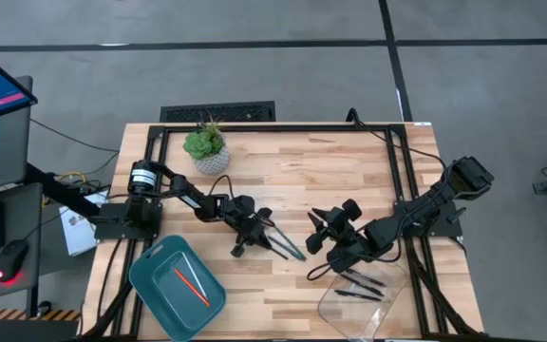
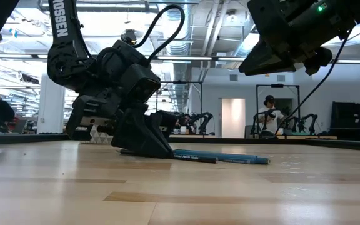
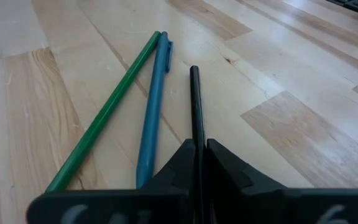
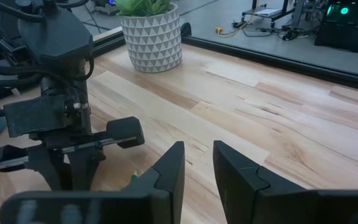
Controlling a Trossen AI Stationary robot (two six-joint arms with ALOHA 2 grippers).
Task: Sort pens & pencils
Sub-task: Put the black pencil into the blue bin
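Black pen (image 3: 195, 102) lies clenched in my left hand (image 3: 199, 163) on the bench (image 1: 292, 166); teal pen (image 3: 153, 109) just beside at nine o'clock; right hand (image 4: 197, 171) released.

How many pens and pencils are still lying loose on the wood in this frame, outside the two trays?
3: a green pencil, a teal-blue pen beside it, and a black pen clamped in the left gripper. More may be hidden beneath the arm.

black pen (image 3: 195, 106) near end hidden between left pincer (image 3: 199, 163) fingers
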